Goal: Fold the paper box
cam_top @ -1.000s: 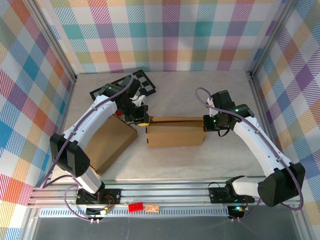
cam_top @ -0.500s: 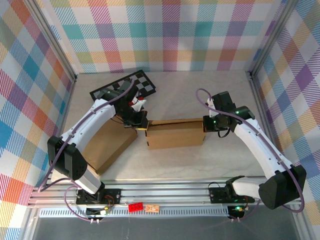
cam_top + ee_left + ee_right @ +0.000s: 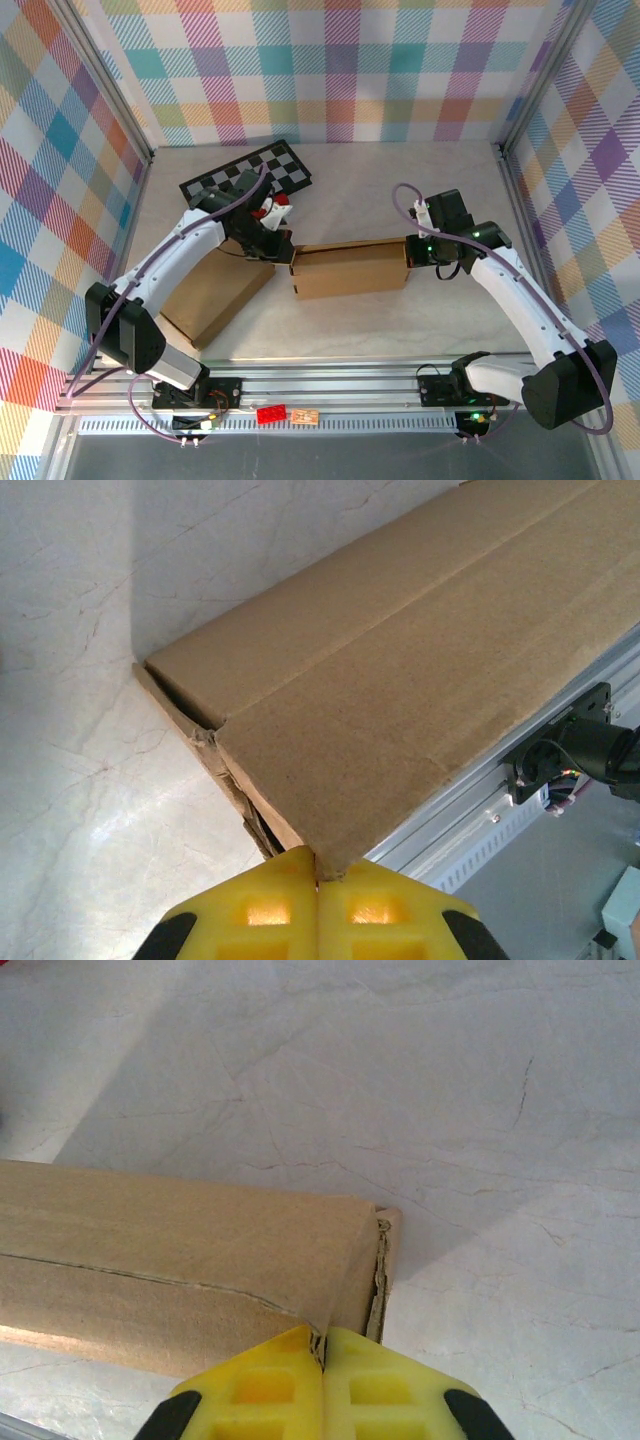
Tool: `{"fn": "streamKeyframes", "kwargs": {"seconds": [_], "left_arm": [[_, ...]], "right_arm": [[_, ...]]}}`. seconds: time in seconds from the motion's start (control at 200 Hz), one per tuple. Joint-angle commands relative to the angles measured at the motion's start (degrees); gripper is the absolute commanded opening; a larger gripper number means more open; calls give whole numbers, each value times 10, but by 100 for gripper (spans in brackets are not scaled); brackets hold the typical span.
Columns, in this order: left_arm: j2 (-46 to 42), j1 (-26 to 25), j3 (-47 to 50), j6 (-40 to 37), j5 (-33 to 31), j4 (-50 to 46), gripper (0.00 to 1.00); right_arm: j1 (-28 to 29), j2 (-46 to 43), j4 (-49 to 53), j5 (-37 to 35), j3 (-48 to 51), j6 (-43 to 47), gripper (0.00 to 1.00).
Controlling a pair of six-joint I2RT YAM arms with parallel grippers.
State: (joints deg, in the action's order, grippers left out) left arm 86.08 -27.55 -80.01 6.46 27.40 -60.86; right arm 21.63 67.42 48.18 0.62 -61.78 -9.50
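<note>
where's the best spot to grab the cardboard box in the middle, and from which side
Probably the thin wall edges at its short ends, coming from either side: the cardboard box is long, its body too wide for the jaws. The left gripper and right gripper each pinch such an edge.

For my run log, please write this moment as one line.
left gripper: shut on brown cardboard box, left end | right gripper: shut on right end
</note>
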Motion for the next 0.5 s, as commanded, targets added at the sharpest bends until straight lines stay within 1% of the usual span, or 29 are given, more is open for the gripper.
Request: {"fn": "streamKeyframes", "kwargs": {"seconds": [0.0,0.3,0.495], "left_arm": [[-10,-3,24,-21,-1,12,0],[-24,-17,63,-29,-31,30,0],[-28,-21,69,-26,-50,31,0]], "right_arm": [[11,-4,-17,26,12,22,0],[11,-5,-15,21,25,21,0],[12,-10,16,14,8,-17,0]]}}
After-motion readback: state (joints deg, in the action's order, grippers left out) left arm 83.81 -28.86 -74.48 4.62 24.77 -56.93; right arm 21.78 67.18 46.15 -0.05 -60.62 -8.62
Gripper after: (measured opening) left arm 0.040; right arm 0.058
